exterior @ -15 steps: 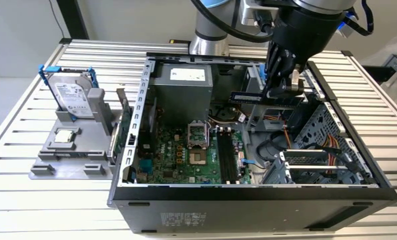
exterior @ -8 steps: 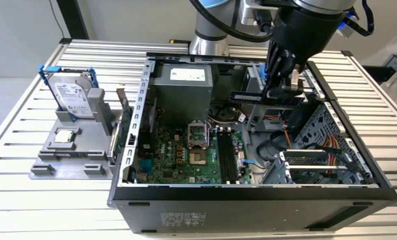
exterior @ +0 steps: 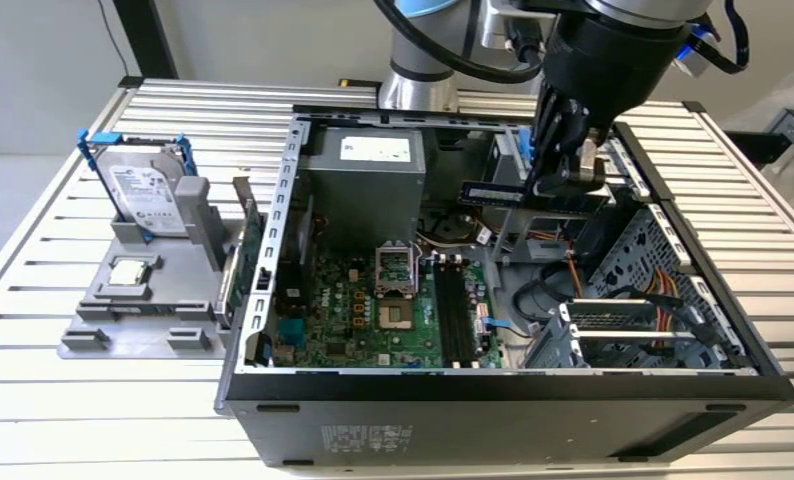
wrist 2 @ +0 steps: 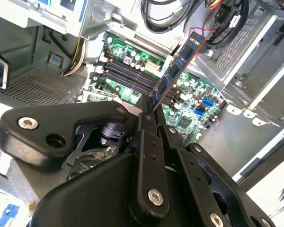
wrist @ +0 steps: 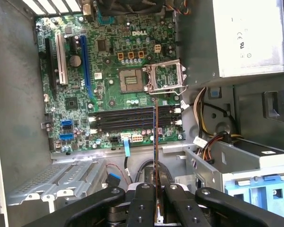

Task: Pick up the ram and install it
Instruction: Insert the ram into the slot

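Observation:
My gripper (exterior: 564,188) hangs over the open computer case, shut on the ram (exterior: 497,193), a slim dark board held level above the case's far right part. In the second wrist view the ram (wrist 2: 178,66) sticks out from between the gripper (wrist 2: 153,109) fingers, its blue face with black chips showing. In the first wrist view the ram (wrist: 156,151) appears edge-on, running from the gripper (wrist: 156,194) toward the black memory slots (wrist: 132,118). Those slots (exterior: 453,310) lie on the green motherboard (exterior: 357,310), well below the ram and apart from it.
A grey fixture (exterior: 104,330) on the exterior view's left carries a silver hard drive (exterior: 144,190) in a blue frame and a small square chip (exterior: 130,270). Inside the case are the power supply (exterior: 370,170), an open processor socket (wrist: 165,78), cables (exterior: 597,285) and a metal drive cage (exterior: 664,250).

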`<state>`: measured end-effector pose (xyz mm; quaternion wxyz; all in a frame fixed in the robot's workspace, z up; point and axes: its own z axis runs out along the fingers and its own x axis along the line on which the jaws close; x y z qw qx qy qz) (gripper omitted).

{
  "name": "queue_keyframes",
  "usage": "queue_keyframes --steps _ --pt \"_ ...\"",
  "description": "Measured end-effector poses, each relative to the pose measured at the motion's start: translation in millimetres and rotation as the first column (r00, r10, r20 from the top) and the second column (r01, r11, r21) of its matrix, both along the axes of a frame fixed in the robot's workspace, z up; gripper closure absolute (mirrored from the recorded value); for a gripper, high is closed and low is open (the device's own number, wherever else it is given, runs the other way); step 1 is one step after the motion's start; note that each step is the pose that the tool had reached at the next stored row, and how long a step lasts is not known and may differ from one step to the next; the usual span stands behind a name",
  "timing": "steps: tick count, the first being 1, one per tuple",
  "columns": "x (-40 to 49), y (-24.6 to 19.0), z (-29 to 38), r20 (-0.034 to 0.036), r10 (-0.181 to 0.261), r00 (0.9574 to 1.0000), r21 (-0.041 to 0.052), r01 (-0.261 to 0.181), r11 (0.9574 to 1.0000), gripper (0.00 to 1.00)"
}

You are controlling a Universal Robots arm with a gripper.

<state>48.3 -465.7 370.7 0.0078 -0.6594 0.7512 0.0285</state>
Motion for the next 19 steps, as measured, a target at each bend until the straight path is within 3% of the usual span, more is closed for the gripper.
queue_keyframes --steps 19 --pt "0.0 0.0 0.0 0.0001 -0.070 0.9975 -0.0024 0.070 0.9975 1.00"
